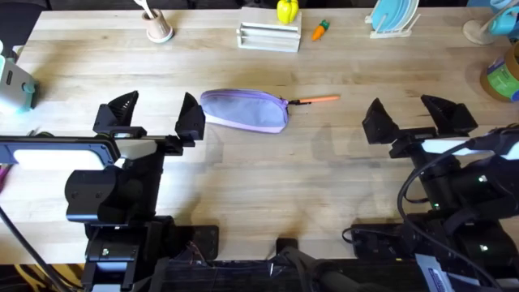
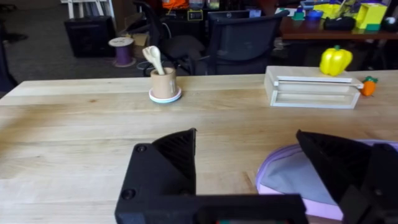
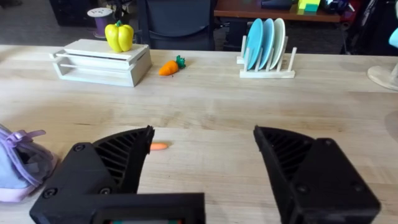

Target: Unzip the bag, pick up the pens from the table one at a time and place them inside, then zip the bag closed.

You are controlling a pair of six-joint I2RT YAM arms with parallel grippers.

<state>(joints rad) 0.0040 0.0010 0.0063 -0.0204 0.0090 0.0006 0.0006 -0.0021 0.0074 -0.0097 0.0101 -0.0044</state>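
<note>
- Table [image 1: 268, 174]: light butcher-block top, long planks with visible grain, matte finish.
- Bag [image 1: 245, 109]: soft lavender fabric pouch, oblong with rounded ends, lying flat near the table's centre; zipper line runs along its upper edge and its pull end points toward 3 o'clock. In the left wrist view its pale purple cloth [image 2: 292, 177] shows a smooth, slightly puckered surface with a lighter seam band.
- Pen [image 1: 318, 100]: thin orange barrel with a dark tip end, lying on the wood at 3 o'clock of the bag, the dark end just beside the bag's zipper end. In the right wrist view its orange end [image 3: 158, 147] peeks out past a black finger.
- Left gripper [image 1: 156, 115]: black, ribbed wedge-shaped fingers spread wide, nothing between them; sits at 9 o'clock of the bag, its nearer finger just beside the bag's rounded end.
- Right gripper [image 1: 419, 116]: black fingers likewise spread apart and empty; sits at 3 o'clock of the pen, well apart from it.
- Wooden rack [image 1: 269, 36]: pale slatted block at 12 o'clock of the bag, a glossy yellow pepper toy [image 1: 287, 10] at its far side.
- Carrot toy [image 1: 321, 30]: stubby, orange with green top, just beside the rack.
- Cup [image 1: 158, 28]: small tan cylinder on a white base, holding a pale utensil.
- Plate stand [image 1: 392, 19]: light blue discs upright in a white holder.
</note>
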